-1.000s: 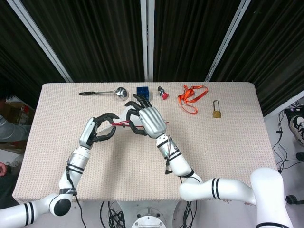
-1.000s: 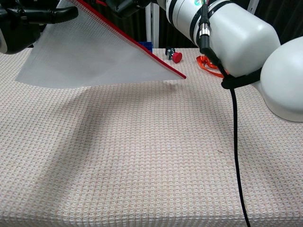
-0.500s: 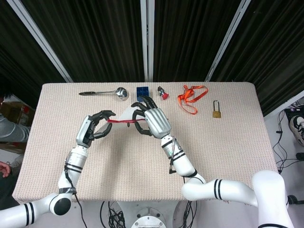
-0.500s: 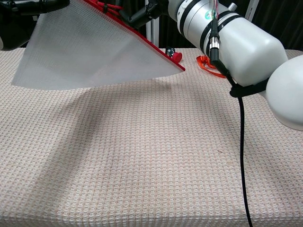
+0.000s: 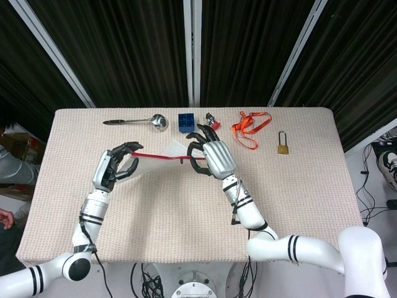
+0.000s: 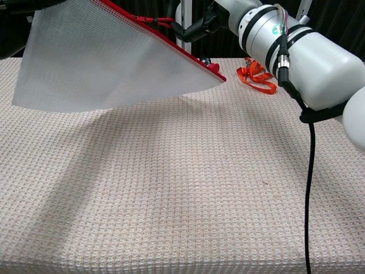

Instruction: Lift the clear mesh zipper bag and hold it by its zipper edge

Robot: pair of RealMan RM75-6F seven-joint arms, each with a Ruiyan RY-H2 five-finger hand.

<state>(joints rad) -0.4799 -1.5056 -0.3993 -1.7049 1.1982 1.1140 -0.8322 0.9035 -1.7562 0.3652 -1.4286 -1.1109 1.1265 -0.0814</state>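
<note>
The clear mesh zipper bag (image 6: 108, 63) hangs in the air above the table, its red zipper edge (image 6: 171, 43) uppermost and sloping down to the right. In the head view the zipper edge (image 5: 164, 156) runs as a thin red line between both hands. My left hand (image 5: 113, 169) grips its left end, fingers curled over it. My right hand (image 5: 214, 159) pinches the red zipper pull, and its dark fingers (image 6: 197, 29) sit at it in the chest view. The left hand (image 6: 14, 4) barely shows there, at the top left corner.
Along the far edge of the beige woven table (image 5: 298, 205) lie a metal spoon (image 5: 133, 120), a blue block (image 5: 186, 120), a small red-capped item (image 5: 213, 123), an orange lanyard (image 5: 250, 128) and a brass padlock (image 5: 283, 144). A black cable (image 6: 308, 188) hangs from my right arm.
Both hands have moved apart, the left one to the left and the right one to the right. The zipper edge is pulled straighter and the bag hangs at about the same height above the table.
</note>
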